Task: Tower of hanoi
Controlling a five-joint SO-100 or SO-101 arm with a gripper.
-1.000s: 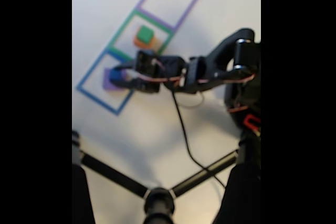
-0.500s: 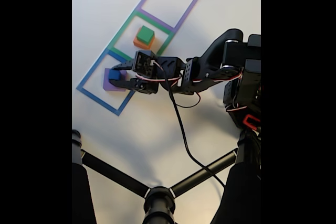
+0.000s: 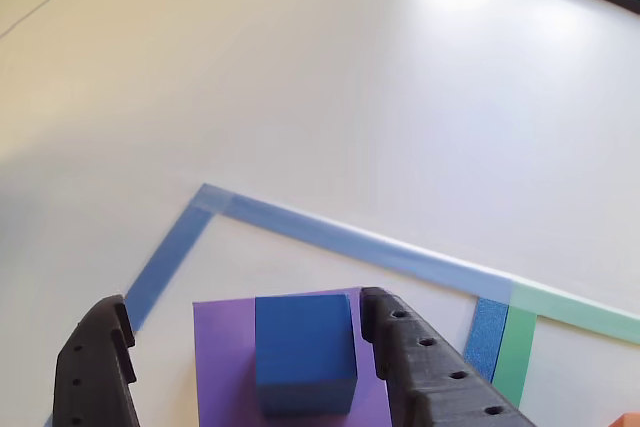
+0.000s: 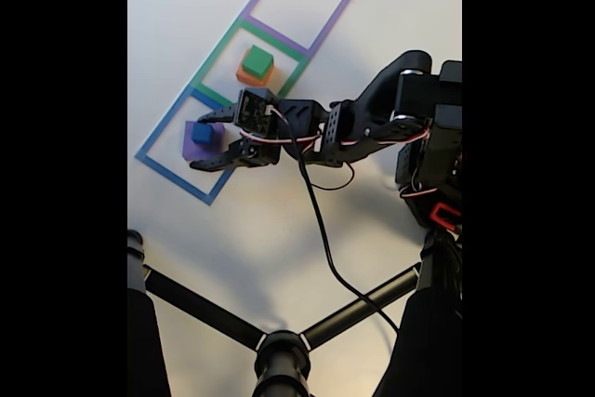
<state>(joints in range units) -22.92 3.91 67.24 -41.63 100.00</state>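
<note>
The jaws (image 3: 245, 347) stand wide open around the blue cube (image 3: 305, 352), which sits on the flat purple square block (image 3: 225, 362) inside the blue taped square (image 4: 163, 137) on the tabletop (image 3: 300, 77) — one finger touching or just beside the cube, the other apart. The step in hand appears to be either grasping or releasing the cube; the pictures do not settle which. All blocks look matte, smooth and sharp-edged — beyond the jaws, a green cube (image 4: 258, 60) rests on an orange block (image 4: 245, 74).

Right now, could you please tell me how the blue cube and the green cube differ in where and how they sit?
The blue cube rests on a flat purple square inside the blue-taped frame; the green cube rests on an orange block inside the green-taped frame. The blue cube lies between the open jaws of the gripper; the green cube stands apart from it. Both top a two-piece stack.
</note>
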